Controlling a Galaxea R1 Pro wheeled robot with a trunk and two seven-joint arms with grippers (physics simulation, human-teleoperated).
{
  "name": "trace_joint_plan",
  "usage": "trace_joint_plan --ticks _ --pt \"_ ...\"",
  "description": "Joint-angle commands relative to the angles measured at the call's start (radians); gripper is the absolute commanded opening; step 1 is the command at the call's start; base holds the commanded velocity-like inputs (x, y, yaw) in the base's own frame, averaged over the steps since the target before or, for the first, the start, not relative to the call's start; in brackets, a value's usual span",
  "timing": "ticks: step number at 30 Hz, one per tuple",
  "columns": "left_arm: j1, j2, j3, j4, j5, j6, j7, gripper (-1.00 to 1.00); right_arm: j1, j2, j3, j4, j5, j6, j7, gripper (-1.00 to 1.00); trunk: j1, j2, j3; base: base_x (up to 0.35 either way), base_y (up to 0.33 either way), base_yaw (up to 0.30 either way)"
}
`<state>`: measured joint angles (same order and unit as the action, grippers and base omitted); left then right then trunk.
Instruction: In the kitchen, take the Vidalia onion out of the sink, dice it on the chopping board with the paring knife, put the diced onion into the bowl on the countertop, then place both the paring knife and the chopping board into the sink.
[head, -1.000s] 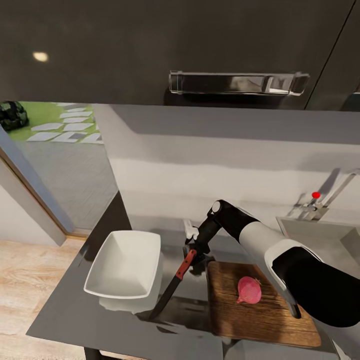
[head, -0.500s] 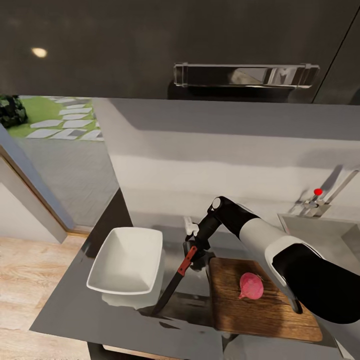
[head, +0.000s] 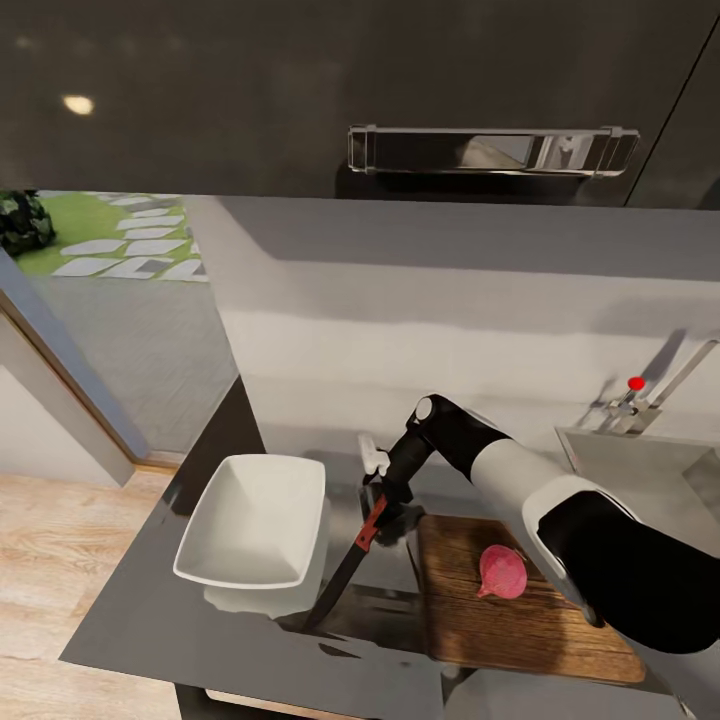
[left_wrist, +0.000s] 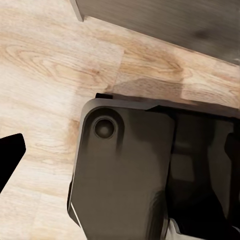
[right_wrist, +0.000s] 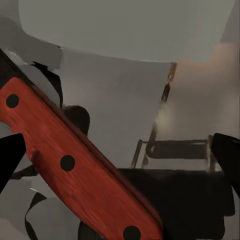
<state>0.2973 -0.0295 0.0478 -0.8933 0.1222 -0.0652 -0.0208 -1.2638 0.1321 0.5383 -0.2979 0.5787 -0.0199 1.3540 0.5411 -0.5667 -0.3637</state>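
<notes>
- One Vidalia onion (head: 501, 572) sits on the single chopping board (head: 520, 600), towards the board's middle.
- One bowl (head: 254, 522) stands on the countertop (head: 150, 610), well to the left of the board, with nothing in it.
- One paring knife (head: 352, 558) lies slantwise between bowl and board, its red-orange handle (right_wrist: 75, 165) uppermost and its dark blade pointing towards the counter's front edge.
- The right gripper (head: 383, 500) is down at the knife's handle end; whether its fingers actually grip the handle cannot be told (in the right wrist view the dark fingertips stand wide at either side, the handle crossing between them).
- The sink (head: 640, 465) lies far right, with one red-tipped knob (head: 635, 383) by the tap.
- An overhead cabinet with one chrome handle (head: 490, 150) hangs above.
- The left wrist view shows wooden floor (left_wrist: 45, 65) and a dark robot part; the left fingers' state cannot be told.
</notes>
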Motion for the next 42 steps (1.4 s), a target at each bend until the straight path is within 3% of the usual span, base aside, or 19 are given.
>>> trace_joint_plan --ticks 1,13,33,34,42 --pt "0.000 -0.001 0.001 -0.001 0.010 -0.001 -0.002 1.00 0.006 0.004 0.004 0.000 0.006 0.000 0.001 1.00 0.001 -0.001 -0.002 0.000 0.000 0.000" --pt "0.000 -0.001 0.001 -0.001 0.010 -0.001 -0.002 1.00 0.003 0.018 -0.013 0.000 0.065 0.001 -0.007 1.00 0.001 -0.001 -0.002 0.000 0.000 0.000" --pt "0.000 0.000 0.001 -0.001 0.010 -0.001 -0.002 1.00 0.004 0.020 -0.023 0.000 0.067 0.004 -0.026 1.00 0.001 -0.001 -0.002 0.000 0.000 0.000" --pt "0.000 0.000 0.001 -0.001 0.010 -0.001 -0.002 1.00 0.008 0.020 0.006 0.000 0.067 0.003 -0.038 1.00 0.001 -0.001 -0.002 0.000 0.000 0.000" --pt "0.000 0.000 0.001 -0.001 0.010 -0.001 -0.002 1.00 0.008 0.021 0.006 0.000 0.067 0.000 -0.069 1.00 0.001 -0.001 -0.002 0.000 0.000 0.000"
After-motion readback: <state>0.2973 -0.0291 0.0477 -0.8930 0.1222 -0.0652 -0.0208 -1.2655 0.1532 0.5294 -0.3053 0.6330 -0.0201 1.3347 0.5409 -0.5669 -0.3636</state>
